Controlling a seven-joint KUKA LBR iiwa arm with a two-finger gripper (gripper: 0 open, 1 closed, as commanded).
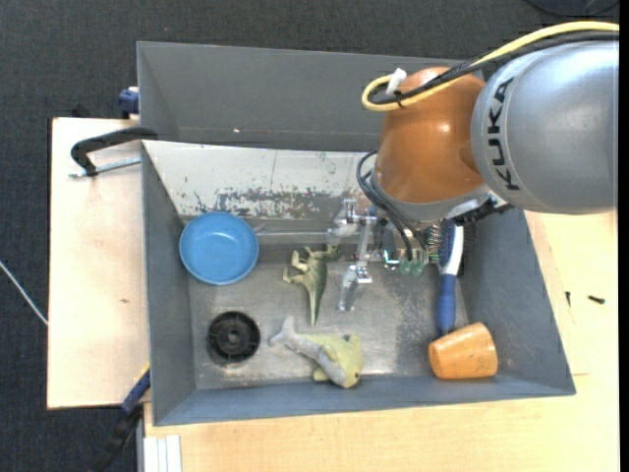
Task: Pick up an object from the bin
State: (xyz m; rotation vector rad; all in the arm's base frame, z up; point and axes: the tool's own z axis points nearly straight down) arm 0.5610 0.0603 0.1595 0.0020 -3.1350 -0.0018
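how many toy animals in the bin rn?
2. A green dinosaur at mid-bin, and a grey-and-yellow fish by the front wall, below it. The arm could hide more.

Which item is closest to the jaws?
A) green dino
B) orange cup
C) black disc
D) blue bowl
A: the dino lies mid-bin right beside the jaws, on their left in the camera view. The bowl, disc and cup all sit farther out.
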